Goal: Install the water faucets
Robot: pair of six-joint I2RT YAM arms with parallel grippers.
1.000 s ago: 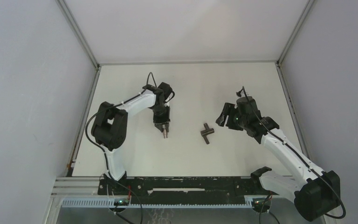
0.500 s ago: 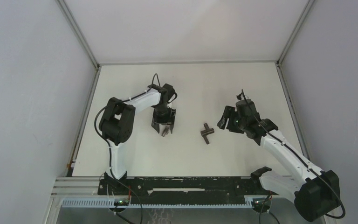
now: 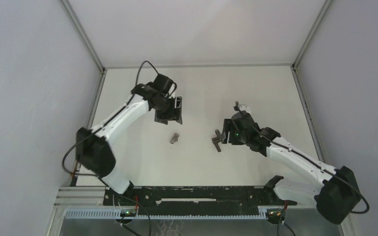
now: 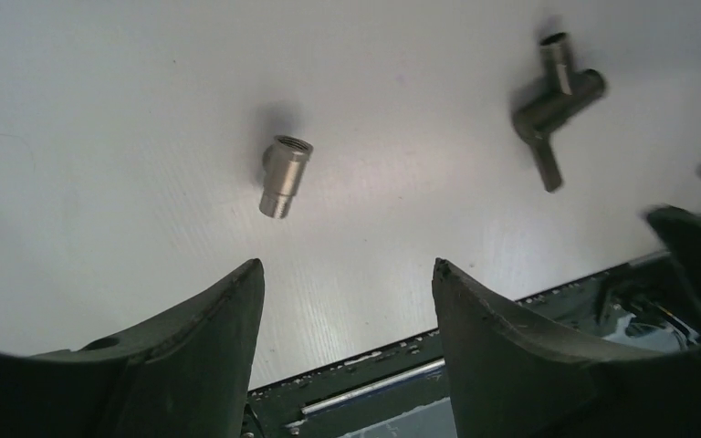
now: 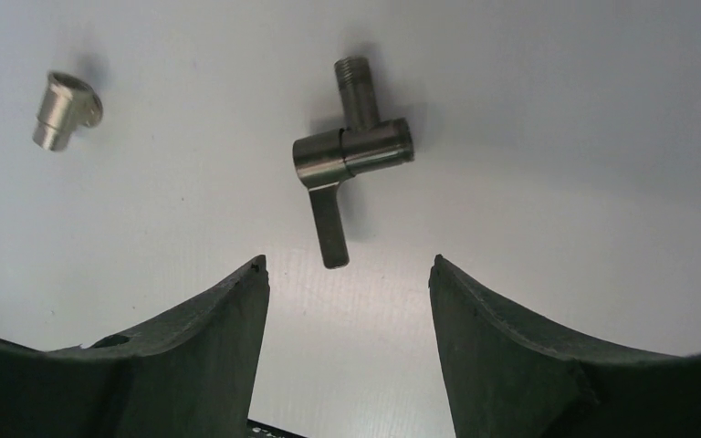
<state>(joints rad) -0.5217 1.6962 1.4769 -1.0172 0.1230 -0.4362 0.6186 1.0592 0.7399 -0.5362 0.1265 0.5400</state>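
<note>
A plain white tabletop (image 3: 202,88) carries two small metal parts lying well apart near its middle: a silvery-grey fitting (image 3: 175,138) resting on its side and, at its three o'clock, a darker T-shaped tap piece (image 3: 218,140) lying flat, thin lever outstretched.

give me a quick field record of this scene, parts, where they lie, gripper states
surface: white table
tap piece: dark metal, T-shaped, lying flat, thin lever end toward the right gripper
fitting: silvery, on its side, to the left of the tap piece, apart from it
left gripper: open, empty, on the far side of the fitting, not touching it
right gripper: open, empty, facing the tap piece, lever not between the fingers
assembly: not yet joined
</note>
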